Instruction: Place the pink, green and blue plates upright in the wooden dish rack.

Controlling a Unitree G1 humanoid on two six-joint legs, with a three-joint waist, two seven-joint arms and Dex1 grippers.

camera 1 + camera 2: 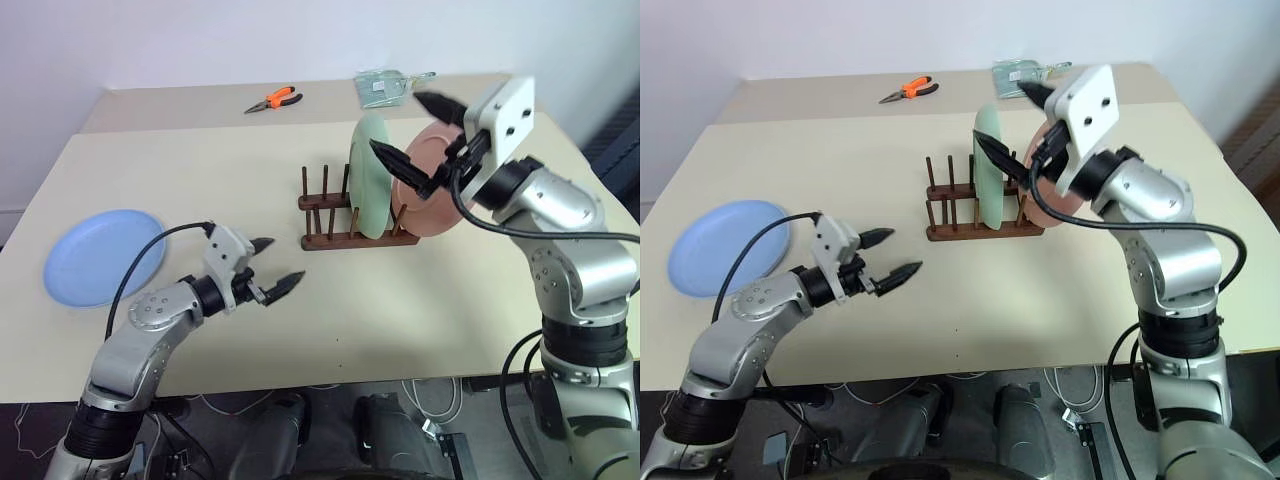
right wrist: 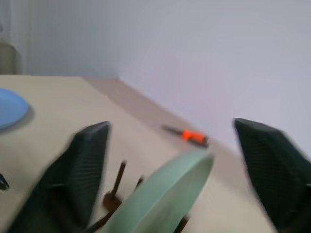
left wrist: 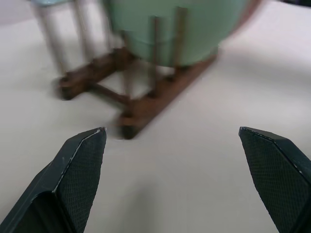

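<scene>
**Two plates racked, blue one waiting on the tabletop**

The right gripper point(image 1: 423, 140) hangs high at the upper right of the head view, just above the racked plates, its forearm bent up from the lower right corner and the white wrist block facing the camera. Its jaws are spread wide and hold nothing; in the right wrist view the green rim rises between the two dark fingers without touching either.

The left gripper point(image 1: 277, 265) sits low at the lower left of centre, its arm reaching in from the bottom left and pointing roughly level toward the wooden dish rack point(image 1: 330, 238). Its jaws are also spread and empty, close above the tabletop point(image 1: 400, 320).

The green plate point(image 1: 368, 175) stands upright among the rack's pegs at centre frame. The pink plate point(image 1: 430, 200) stands just behind it to the right, largely covered by the right gripper and wrist, so its seat in the pegs is hard to make out. The blue plate point(image 1: 103, 256) lies flat at the left edge, well apart from the rack.

At the top, orange-handled pliers point(image 1: 273, 99) lie near a pale packet point(image 1: 385, 86) too small to identify.
</scene>
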